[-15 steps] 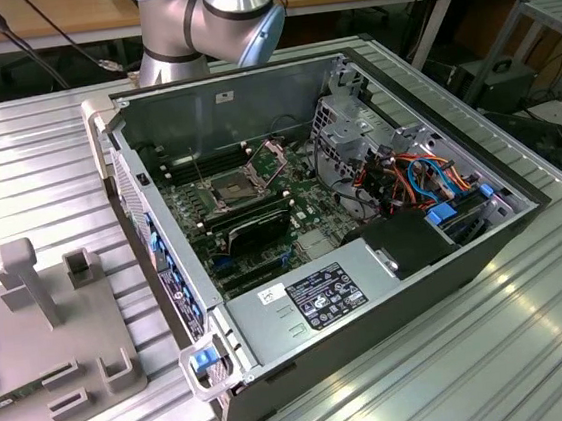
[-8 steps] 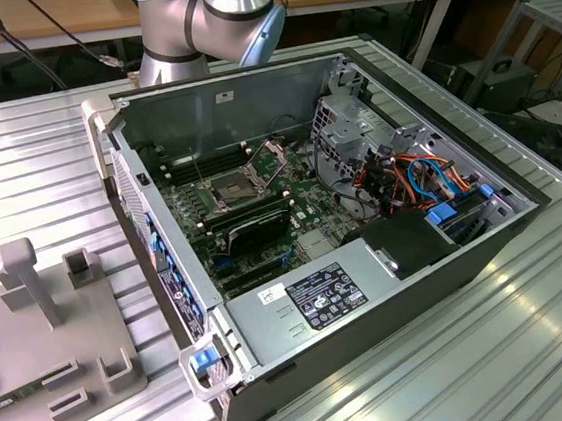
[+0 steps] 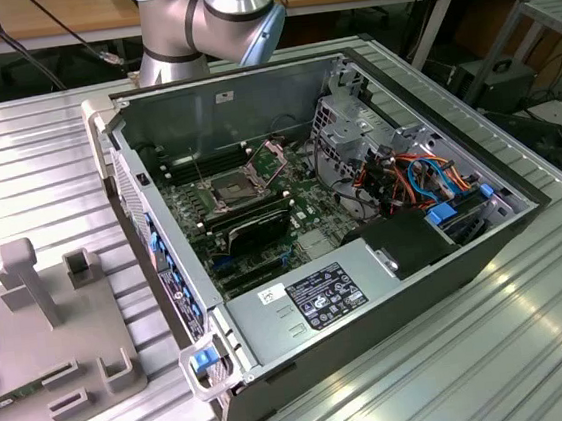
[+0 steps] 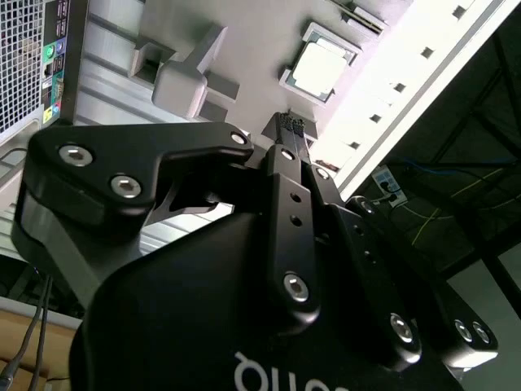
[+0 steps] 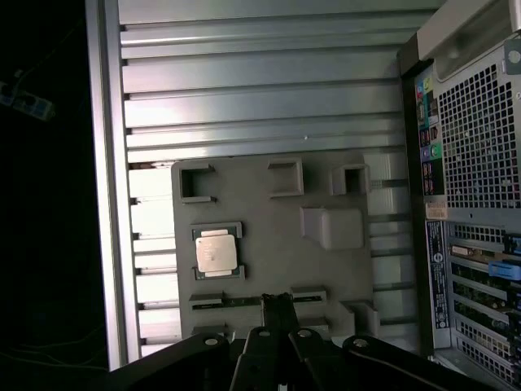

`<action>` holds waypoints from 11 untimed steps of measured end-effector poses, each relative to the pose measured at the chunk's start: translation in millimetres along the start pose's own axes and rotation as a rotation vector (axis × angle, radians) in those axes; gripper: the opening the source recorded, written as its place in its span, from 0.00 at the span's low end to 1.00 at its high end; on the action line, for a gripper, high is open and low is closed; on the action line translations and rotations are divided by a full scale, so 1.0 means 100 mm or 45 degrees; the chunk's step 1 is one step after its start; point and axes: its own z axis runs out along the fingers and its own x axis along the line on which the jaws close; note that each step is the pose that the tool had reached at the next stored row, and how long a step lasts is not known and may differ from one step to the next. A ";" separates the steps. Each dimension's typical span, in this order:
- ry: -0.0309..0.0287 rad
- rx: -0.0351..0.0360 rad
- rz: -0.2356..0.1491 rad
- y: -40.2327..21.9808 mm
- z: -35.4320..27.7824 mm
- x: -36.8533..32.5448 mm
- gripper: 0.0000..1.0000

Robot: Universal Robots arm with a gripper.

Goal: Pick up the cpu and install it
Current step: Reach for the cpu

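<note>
The cpu (image 5: 216,250), a small silver-grey square chip, lies flat in a raised square holder on the grey fixture plate (image 5: 269,236). It also appears in the second wrist view as the cpu (image 4: 320,67). My gripper (image 5: 278,305) hovers above the plate's edge, off to one side of the chip and not touching it. In both wrist views its black fingers (image 4: 291,124) meet at the tips with nothing between them. In the exterior view the motherboard's dark socket (image 3: 234,190) sits inside the open computer case with its metal frame lifted.
The open computer case (image 3: 369,282) lies on the ribbed aluminium table (image 3: 534,325), with cables, drive bays and a power supply inside. The grey fixture plate (image 3: 62,324) with upright blocks is at the exterior view's left. The arm (image 3: 210,17) rises behind the case.
</note>
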 end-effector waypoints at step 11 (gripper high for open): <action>0.0004 0.0004 0.000 -0.009 0.001 0.000 0.11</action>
